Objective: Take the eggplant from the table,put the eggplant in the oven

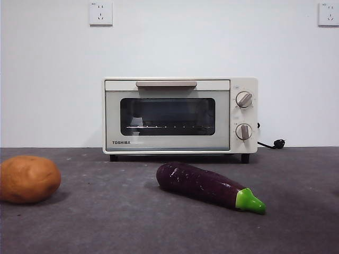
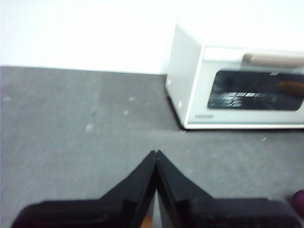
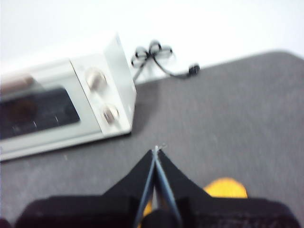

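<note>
The dark-purple eggplant (image 1: 204, 186) lies on the grey table (image 1: 132, 227) in front of the oven, its green stem cap pointing right and toward the camera. The cream TOSHIBA oven (image 1: 180, 115) stands at the back with its door closed; it also shows in both wrist views (image 2: 237, 90) (image 3: 61, 109). My left gripper (image 2: 156, 153) is shut and empty above bare table, to the left of the oven. My right gripper (image 3: 156, 148) is shut and empty over the table, off the oven's knob side. Neither arm shows in the front view.
A round orange-brown potato (image 1: 27, 179) sits at the front left of the table. The oven's black power cord (image 1: 273, 143) trails off to the right behind it. A yellow-orange patch (image 3: 225, 188) shows beneath my right gripper.
</note>
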You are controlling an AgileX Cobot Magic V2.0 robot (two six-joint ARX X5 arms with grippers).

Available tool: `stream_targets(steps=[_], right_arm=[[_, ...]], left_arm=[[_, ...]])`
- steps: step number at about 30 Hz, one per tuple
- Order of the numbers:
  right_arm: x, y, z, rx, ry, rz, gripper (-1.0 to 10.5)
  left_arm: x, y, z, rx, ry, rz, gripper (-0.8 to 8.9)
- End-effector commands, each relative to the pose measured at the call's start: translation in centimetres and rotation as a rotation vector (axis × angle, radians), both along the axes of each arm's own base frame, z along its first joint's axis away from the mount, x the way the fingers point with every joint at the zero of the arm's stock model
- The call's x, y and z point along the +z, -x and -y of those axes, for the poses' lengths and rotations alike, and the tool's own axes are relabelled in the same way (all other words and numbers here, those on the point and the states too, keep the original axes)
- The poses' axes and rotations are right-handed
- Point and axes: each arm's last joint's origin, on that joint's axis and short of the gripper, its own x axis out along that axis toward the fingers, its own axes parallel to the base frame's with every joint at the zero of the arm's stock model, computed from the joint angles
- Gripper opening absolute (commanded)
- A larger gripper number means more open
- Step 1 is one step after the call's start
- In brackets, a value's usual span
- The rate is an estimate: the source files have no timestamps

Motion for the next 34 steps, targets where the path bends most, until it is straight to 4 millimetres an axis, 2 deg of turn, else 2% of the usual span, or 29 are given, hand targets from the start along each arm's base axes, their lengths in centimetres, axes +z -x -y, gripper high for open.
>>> stream_targets(steps=[1, 7, 11, 17, 27, 34], right_arm=[[1.9, 0.5, 0.0, 0.004, -0.012, 0.057, -0.1], [6.1, 1.2, 0.0, 0.004, -0.007, 0.114, -0.1], [9.6, 1.0, -0.1, 0.027, 0.012, 0.130, -0.1], [15.3, -0.4, -0.2, 0.076, 0.069, 0.116, -0.1], [25.0, -3.3, -0.3, 0.117, 0.143, 0.058, -0.1], [31.2, -4.1, -0.3, 0.144, 0.146, 0.144, -0.1]], left_arm=[[1.9, -0.4, 0.1, -0.035, 0.020, 0.018, -0.05], [5.9, -1.6, 0.3, -0.095, 0.028, 0.034, -0.05], [8.7, -2.3, 0.4, -0.120, 0.032, 0.018, -0.05], [13.6, -3.0, 0.5, -0.121, 0.031, 0.001, -0.05], [23.1, -4.1, 1.3, -0.244, 0.034, 0.137, -0.05], [27.5, -5.0, 2.0, -0.292, 0.036, 0.178, -0.05]])
